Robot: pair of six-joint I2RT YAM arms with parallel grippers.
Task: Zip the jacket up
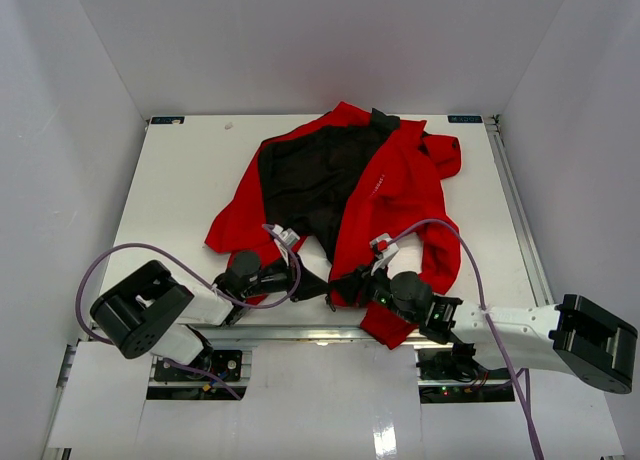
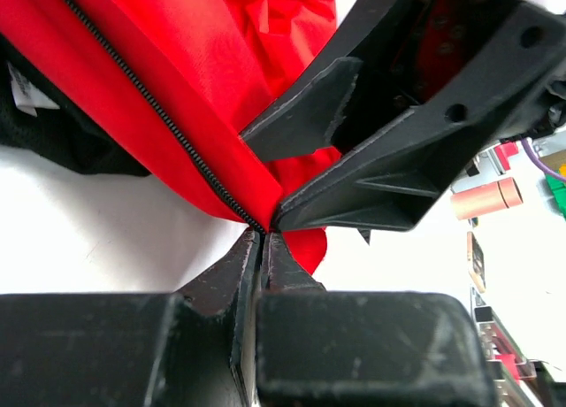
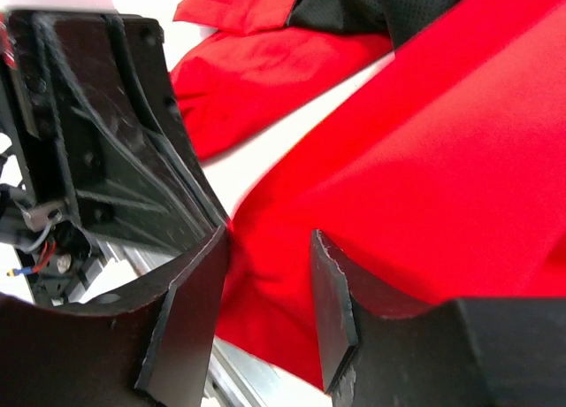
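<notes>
white-and-black left arm (image 1: 195, 308), right arm (image 1: 520, 332), purple cables (image 1: 140, 246), scuffed black gripper fingers (image 3: 333, 305)

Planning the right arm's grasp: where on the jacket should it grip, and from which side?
Probably the bottom hem corner of the jacket's red front panel, from the robot's side: the hem lies thin and flat there, beside the zipper end pinched by the left gripper, and the open right gripper straddles it.

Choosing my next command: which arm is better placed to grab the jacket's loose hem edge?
Right, probably. The left tool is shut on the bottom end of the zipper teeth, anchoring it. The right tool is open, with red fabric of the jacket between its fingers, close beside the left.
</notes>
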